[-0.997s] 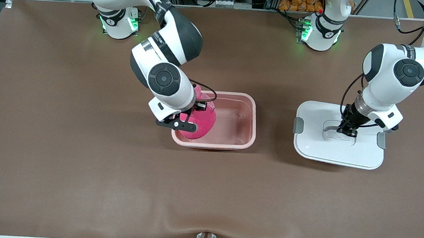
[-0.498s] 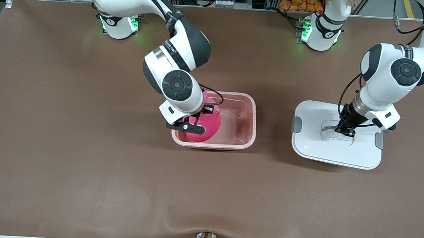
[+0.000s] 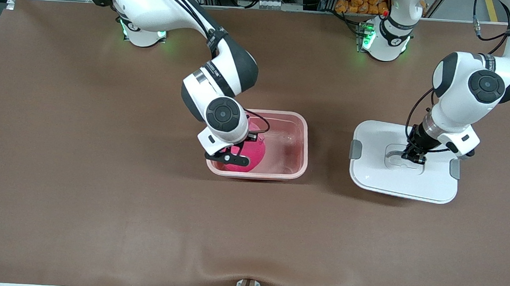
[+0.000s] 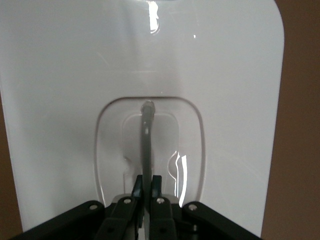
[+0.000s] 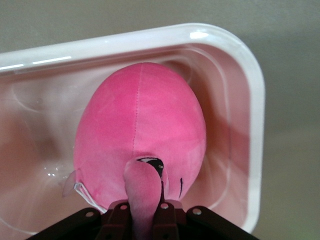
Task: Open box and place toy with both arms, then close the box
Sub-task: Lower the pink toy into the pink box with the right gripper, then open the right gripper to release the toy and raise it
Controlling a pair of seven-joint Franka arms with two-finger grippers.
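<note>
Holding the toy (image 3: 249,154) inside the box (image 3: 301,133) at its right-arm end, right gripper (image 3: 232,152) clamped on it. Pinching the lid (image 3: 379,169) handle (image 4: 146,145), left gripper (image 3: 413,157) closed, lid well apart from box.

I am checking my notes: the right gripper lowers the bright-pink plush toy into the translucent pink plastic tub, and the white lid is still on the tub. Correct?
Not quite. The white lid is held above the table beside the translucent pink plastic tub, as the front view shows. The right gripper does hold the bright-pink plush toy in it.
</note>
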